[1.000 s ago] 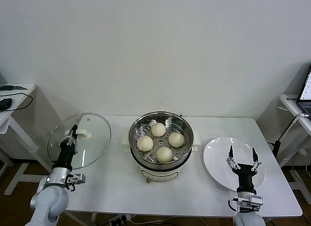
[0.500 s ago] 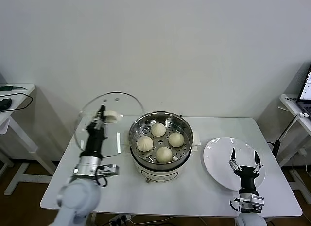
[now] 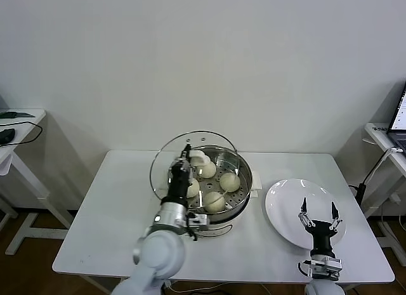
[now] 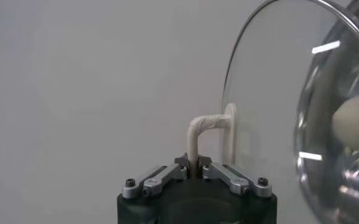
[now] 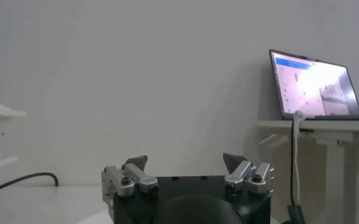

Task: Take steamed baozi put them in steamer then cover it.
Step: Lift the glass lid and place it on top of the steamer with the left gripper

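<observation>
Four buns: the baozi (image 3: 216, 184) sit inside the steamer (image 3: 238, 181), just beside and partly behind the left claw as seen from the head.
Head view, left claw: the left claw (image 3: 181, 170) is clamped on the cream handle (image 3: 198, 160) of a glass lid (image 3: 166, 165), holding it roughly level above the steamer's near-left rim.
Head view, lid: it overlaps the pot on the claw's side; all four buns show at least partly through the glass.
Head view, right claw: the right claw (image 3: 318, 211) stands with jaws spread wide, holding nothing, over the near part of a white plate (image 3: 285, 203), well apart from the steamer.
Head view, table: a white table (image 3: 120, 212) carries the pot and plate.
Left wrist view: the fingers (image 4: 167, 175) pinch the handle's (image 4: 199, 131) bent stem right at their tips; the lid (image 4: 270, 91) is next to them, a bun (image 4: 353, 122) visible beyond it.
Right wrist view: both fingertips (image 5: 136, 163) stand far apart with nothing between; a laptop (image 5: 313, 85) sits on a side desk (image 5: 331, 126) beyond.
</observation>
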